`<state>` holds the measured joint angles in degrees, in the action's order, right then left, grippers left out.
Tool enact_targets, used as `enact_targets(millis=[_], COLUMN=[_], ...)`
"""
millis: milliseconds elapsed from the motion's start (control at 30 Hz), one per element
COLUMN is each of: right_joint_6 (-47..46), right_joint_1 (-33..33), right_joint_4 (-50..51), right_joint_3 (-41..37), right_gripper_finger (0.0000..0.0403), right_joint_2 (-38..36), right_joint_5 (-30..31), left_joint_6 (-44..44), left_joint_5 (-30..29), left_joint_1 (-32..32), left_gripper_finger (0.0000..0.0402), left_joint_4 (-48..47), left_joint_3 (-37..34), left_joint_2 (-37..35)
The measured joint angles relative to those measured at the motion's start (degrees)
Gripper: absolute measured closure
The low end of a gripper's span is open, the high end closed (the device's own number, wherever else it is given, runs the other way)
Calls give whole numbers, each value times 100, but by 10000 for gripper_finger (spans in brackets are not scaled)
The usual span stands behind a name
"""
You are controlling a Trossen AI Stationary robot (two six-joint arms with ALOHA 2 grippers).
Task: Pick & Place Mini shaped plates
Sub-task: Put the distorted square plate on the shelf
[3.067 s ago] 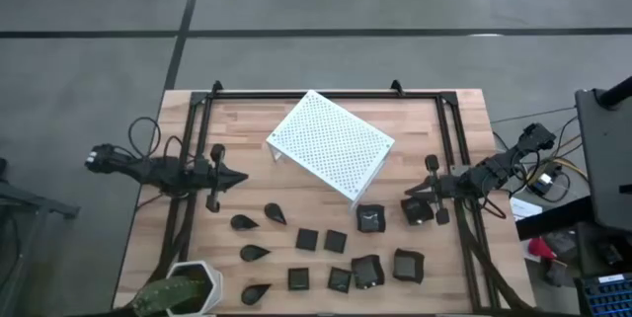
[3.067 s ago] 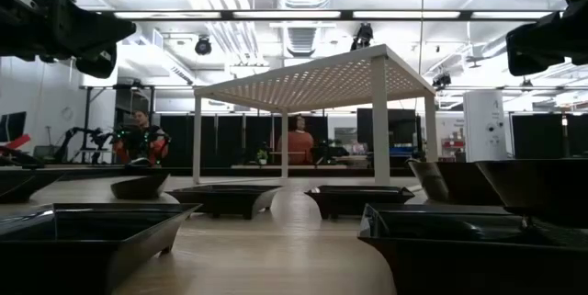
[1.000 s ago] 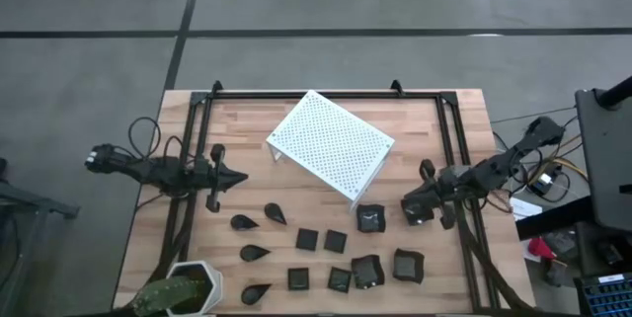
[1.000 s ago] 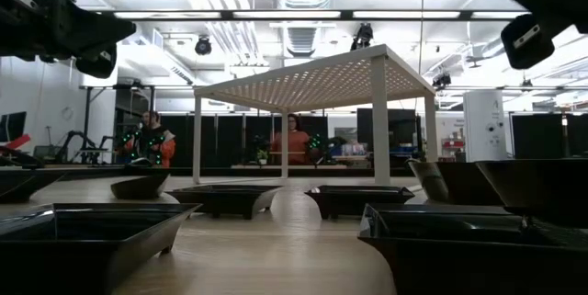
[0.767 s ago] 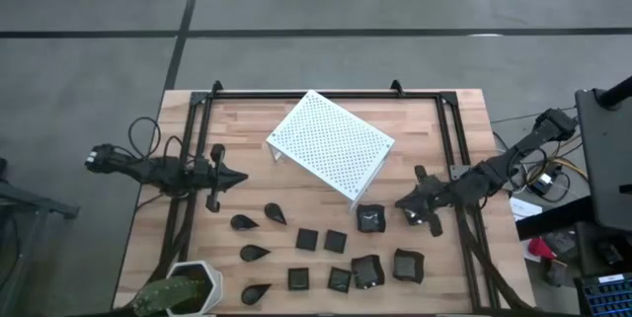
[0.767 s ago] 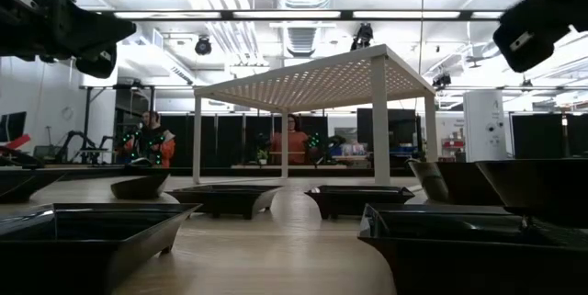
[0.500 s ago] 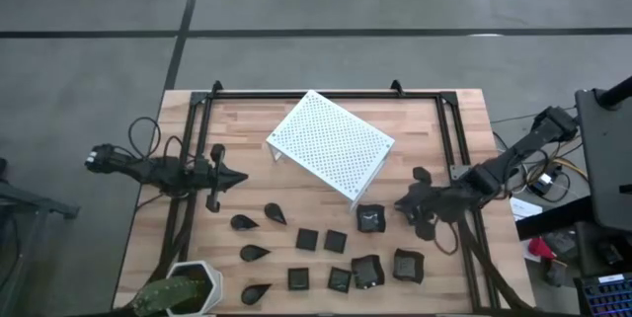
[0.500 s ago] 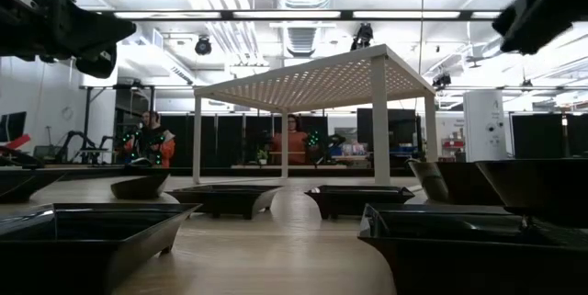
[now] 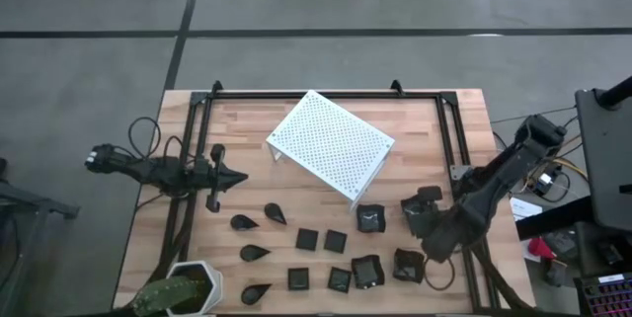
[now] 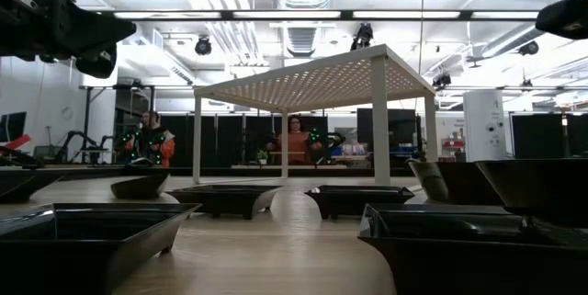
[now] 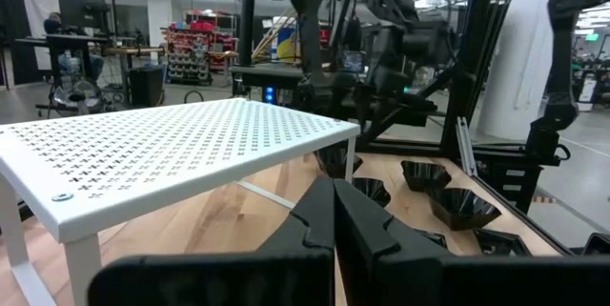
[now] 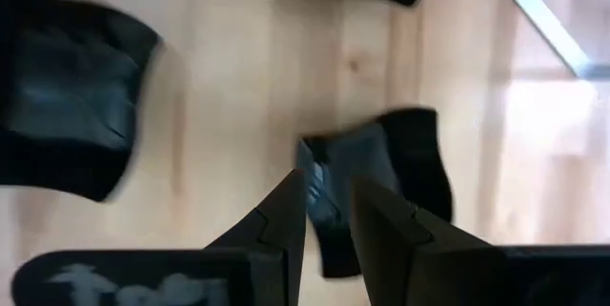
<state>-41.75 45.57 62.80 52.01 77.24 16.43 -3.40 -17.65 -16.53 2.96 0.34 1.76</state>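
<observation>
Several glossy black mini shaped plates (image 9: 336,243) lie on the wooden table's near half: teardrops on the left, flat squares in the middle, wavy-rimmed squares (image 9: 370,218) on the right. My right gripper (image 12: 329,215) hangs open over the right-hand group, pointing steeply down above a wavy-rimmed plate (image 12: 381,173) without touching it. In the high view its arm (image 9: 464,213) covers part of that group. My left gripper (image 9: 232,179) waits shut and level at the table's left side, its fingers (image 11: 334,220) aimed toward the rack.
A white perforated rack (image 9: 331,144) stands on thin legs at the table's far middle. A white hexagonal plant pot (image 9: 188,287) sits at the near left corner. A black frame (image 9: 326,93) runs along the table's far edge and sides. People (image 10: 294,139) stand in the room beyond.
My right gripper has swung from the table's right edge toward the near side, over the wavy-rimmed plates. It has tipped from roughly level to pointing steeply down. No plate has moved.
</observation>
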Motion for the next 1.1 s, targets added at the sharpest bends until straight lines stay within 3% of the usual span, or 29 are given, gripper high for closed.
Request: enact_targets(millis=[333, 900, 1100], right_joint_6=[-160, -623, -690], right_joint_1=[78, 323, 341], right_joint_4=[173, -165, -216], right_joint_3=[206, -315, -361], right_gripper_finger=[305, 227, 224], right_joint_2=[808, 618, 617], right_joint_5=[-198, -136, -137], left_joint_6=[-2, 0, -2], left_joint_5=[0, -2, 0], left_joint_1=[4, -2, 0], left_gripper_finger=[401, 401, 401], left_joint_4=[0, 2, 0], left_joint_3=[0, 0, 0], left_joint_2=[0, 0, 0])
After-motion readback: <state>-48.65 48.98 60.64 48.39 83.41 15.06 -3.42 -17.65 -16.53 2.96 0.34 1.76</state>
